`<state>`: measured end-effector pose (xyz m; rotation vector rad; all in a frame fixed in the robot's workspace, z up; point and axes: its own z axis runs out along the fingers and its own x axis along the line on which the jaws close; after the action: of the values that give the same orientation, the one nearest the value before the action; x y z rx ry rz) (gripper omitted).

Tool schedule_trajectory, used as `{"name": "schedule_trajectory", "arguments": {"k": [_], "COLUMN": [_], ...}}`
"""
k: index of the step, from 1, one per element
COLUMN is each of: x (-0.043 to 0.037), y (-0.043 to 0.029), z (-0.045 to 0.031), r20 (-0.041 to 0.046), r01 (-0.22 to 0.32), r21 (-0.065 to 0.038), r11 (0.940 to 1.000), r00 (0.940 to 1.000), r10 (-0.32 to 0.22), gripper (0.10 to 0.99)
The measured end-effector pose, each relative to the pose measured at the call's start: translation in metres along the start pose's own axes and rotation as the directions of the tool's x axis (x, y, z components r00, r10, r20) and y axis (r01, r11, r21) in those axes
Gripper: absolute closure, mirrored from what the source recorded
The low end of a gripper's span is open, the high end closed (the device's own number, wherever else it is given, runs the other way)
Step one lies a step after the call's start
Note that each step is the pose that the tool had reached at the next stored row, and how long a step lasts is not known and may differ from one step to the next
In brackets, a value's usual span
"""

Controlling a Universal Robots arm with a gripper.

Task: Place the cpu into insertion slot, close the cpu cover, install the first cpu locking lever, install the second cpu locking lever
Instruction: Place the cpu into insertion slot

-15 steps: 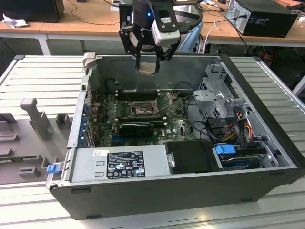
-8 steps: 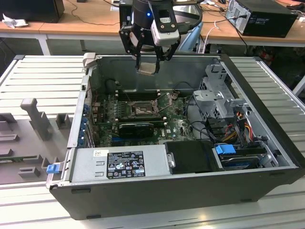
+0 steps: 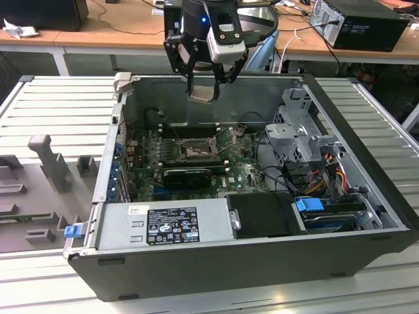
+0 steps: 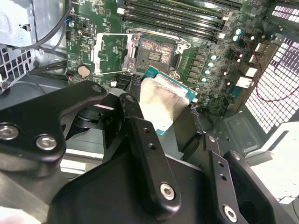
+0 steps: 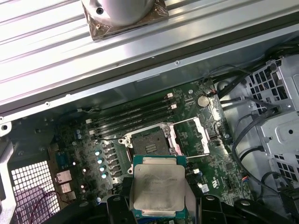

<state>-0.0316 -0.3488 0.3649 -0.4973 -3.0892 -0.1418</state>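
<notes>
My gripper (image 3: 203, 86) hangs above the open computer case, shut on the cpu (image 3: 201, 94), a flat square chip with a silvery face. In both wrist views the cpu (image 4: 164, 103) (image 5: 158, 188) sits clamped by its edges between the black fingers (image 4: 138, 133) (image 5: 115, 206). It is held in the air, well above the green motherboard. The insertion slot (image 3: 196, 152) (image 4: 156, 51) (image 5: 149, 142) lies below it with its dark centre bare. The cpu cover (image 4: 111, 52) (image 5: 193, 136) is swung open beside the slot.
Long black memory slots (image 5: 133, 114) run beside the socket. Inside the case are a grey power supply (image 3: 163, 226), a metal drive cage (image 3: 301, 134) and loose cables (image 3: 327, 176). The case stands on a ribbed grey table (image 3: 59, 104) with grey fixtures (image 3: 49, 163).
</notes>
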Motion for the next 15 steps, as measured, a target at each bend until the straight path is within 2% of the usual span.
{"name": "schedule_trajectory", "arguments": {"k": [15], "x": [0.0000], "y": [0.0000], "z": [0.0000], "r20": [0.0017], "r01": [-0.020], "r21": [0.000], "r11": [0.9998], "r00": [0.9998], "r10": [0.020], "gripper": [0.557]}}
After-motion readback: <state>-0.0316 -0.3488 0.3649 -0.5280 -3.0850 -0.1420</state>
